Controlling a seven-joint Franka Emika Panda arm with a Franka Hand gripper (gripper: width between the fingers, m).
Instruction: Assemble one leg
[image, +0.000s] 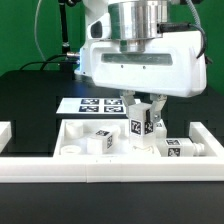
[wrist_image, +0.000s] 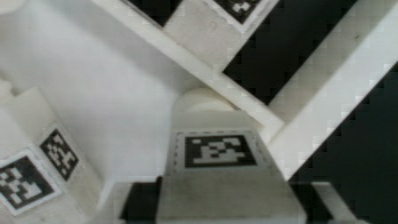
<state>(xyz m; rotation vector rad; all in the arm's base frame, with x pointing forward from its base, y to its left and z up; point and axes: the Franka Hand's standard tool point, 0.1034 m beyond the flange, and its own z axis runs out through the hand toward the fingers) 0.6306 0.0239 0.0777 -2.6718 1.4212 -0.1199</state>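
A leg (image: 139, 127), a small white post with a black-and-white tag on its side, stands upright between my fingers over the large flat white panel (image: 75, 134). My gripper (image: 141, 124) is shut on it. In the wrist view the same leg (wrist_image: 221, 150) fills the middle with its tag facing the camera, and the dark fingertips (wrist_image: 139, 203) press on both its sides. Two more legs lie nearby, one on the panel to the exterior view's left of the gripper and one (image: 174, 149) on the table to its right. Another leg (wrist_image: 39, 160) shows at the wrist view's edge.
The marker board (image: 88, 105) lies on the black table behind the panel. A white raised frame (image: 100, 169) runs along the front, with a block (image: 5, 131) at the exterior view's left. A white rail (wrist_image: 214, 60) crosses the wrist view diagonally.
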